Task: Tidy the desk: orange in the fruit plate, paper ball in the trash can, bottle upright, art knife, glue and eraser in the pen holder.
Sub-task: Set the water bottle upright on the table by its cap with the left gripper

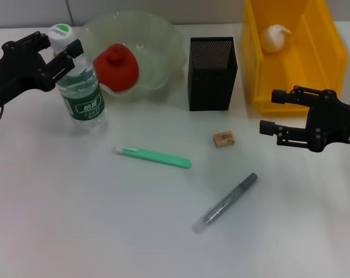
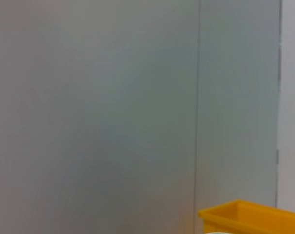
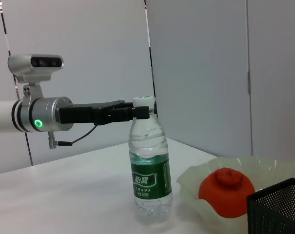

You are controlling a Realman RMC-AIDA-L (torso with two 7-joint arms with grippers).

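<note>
Bottle stands upright on the white desk, far left, just beside the fruit plate. Left gripper at its neck, under the white-and-green cap; the right wrist view shows the fingers closed around the neck. Green label faces forward.

Orange sits inside the fruit plate, toward the side nearest the bottle. Plate's wavy rim comes close to the pen holder, a narrow gap between them.

Pen holder upright, mid-back of desk. Trash can stands just to its right, small gap. Paper ball lies inside the can, in its rear part.

Eraser lies flat on the desk in front of the pen holder, a little right of it, apart from everything. Green art knife lies near desk centre, angled, well clear of the bottle. Grey pen-shaped glue stick lies diagonal, nearer the front edge. Open desk around all three.

Right gripper hovers in front of the trash can's near wall, jaws spread, holding nothing, fingertips pointing toward the eraser's side.
</note>
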